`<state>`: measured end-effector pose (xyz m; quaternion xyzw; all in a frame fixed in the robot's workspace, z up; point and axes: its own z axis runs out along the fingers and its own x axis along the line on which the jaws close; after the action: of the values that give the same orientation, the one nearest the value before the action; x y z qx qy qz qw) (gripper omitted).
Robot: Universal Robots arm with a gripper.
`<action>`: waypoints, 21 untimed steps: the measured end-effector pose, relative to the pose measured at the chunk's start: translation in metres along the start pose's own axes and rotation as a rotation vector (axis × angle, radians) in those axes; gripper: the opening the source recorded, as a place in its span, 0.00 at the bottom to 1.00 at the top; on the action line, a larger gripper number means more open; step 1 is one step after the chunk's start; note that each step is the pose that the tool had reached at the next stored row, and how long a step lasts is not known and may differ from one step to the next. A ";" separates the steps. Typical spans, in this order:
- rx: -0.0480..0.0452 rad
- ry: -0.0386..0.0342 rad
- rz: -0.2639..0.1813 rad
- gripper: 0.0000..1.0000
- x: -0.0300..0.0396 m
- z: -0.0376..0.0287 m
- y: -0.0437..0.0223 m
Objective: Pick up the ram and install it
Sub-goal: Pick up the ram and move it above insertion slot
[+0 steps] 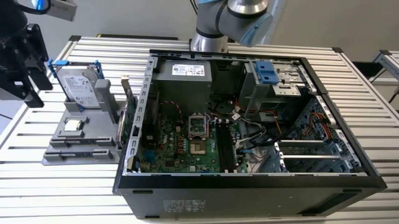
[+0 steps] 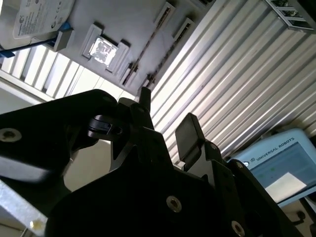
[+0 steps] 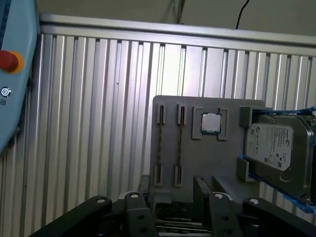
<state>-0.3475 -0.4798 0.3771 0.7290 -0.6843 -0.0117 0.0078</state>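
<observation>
Ram [image 3: 178, 145] stands on edge, a thin flat strip in the matte grey slotted holder [image 3: 197, 163]. The holder sits on the ribbed metal counter [image 3: 98, 123], on the exterior view's left of the open case [image 1: 249, 196]. Your gripper [image 3: 172, 181] hovers over it, jaws apart and empty. I judge pickup not yet begun. It calls for squaring the jaws to that narrow edge.

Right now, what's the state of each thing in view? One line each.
claw: open, empty, clear of the holder.
ram: on edge in a holder slot, not gripped.
hard drive: upright in the holder.
CPU chip: flat in its recess.
PC case: side open, board exposed.
board ram slots: look empty.
</observation>
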 end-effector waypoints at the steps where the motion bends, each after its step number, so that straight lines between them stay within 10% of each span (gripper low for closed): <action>1: 0.0002 -0.0001 0.002 1.00 0.0000 0.0009 -0.0001; 21: 0.0029 0.0022 0.021 1.00 0.0001 0.0153 -0.0005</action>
<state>-0.3475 -0.4798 0.3618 0.7217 -0.6921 -0.0098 0.0076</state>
